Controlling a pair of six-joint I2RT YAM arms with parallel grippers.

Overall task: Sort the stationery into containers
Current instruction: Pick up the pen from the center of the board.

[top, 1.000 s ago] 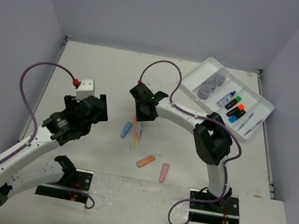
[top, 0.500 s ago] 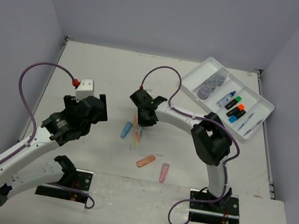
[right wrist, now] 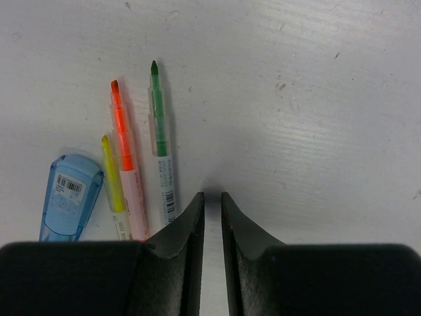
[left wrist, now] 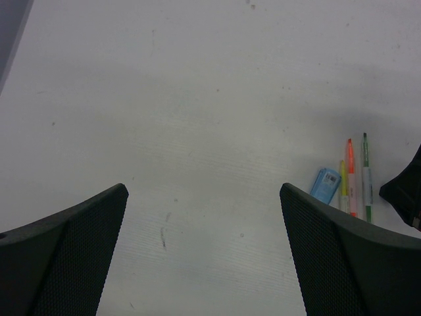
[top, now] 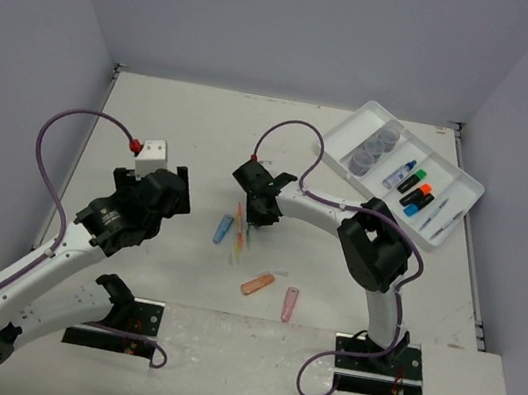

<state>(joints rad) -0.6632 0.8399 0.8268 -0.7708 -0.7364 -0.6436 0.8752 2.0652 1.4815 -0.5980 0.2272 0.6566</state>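
From above, my right tool (top: 250,218) points down at the surface (top: 157,109), its tips right at the upper ends of the three thin pens (top: 240,237). I cannot judge its jaws from here. The blue capsule piece (top: 223,228) lies just beside the pens, on the side away from the tool's arm. The orange capsule piece (top: 257,284) and pink capsule piece (top: 290,304) lie nearer the bases, apart from the tool. The white tray (top: 355,124) sits well off behind the tool's arm, holding the grey-blue pots (top: 373,150) and the highlighters (top: 415,194) in separate compartments. My left tool (top: 175,195) hangs well apart from the pens.

Through the left wrist camera, the left tool (left wrist: 202,191) is released, fingers spread wide with only bare surface between them. The blue capsule piece (left wrist: 325,185), yellow pen (left wrist: 343,187), orange pen (left wrist: 351,178) and green pen (left wrist: 366,178) lie beyond its right finger, with the right tool (left wrist: 404,191) at the frame edge.

Through the right wrist camera, the right tool (right wrist: 212,196) is clenched to a thin slit and grasps nothing; I see bare surface through the gap. The green pen (right wrist: 158,131) lies just outside the left finger, its lower end passing under that finger. Next outward come the orange pen (right wrist: 123,151), the yellow pen (right wrist: 112,181), and the blue capsule piece (right wrist: 67,197).
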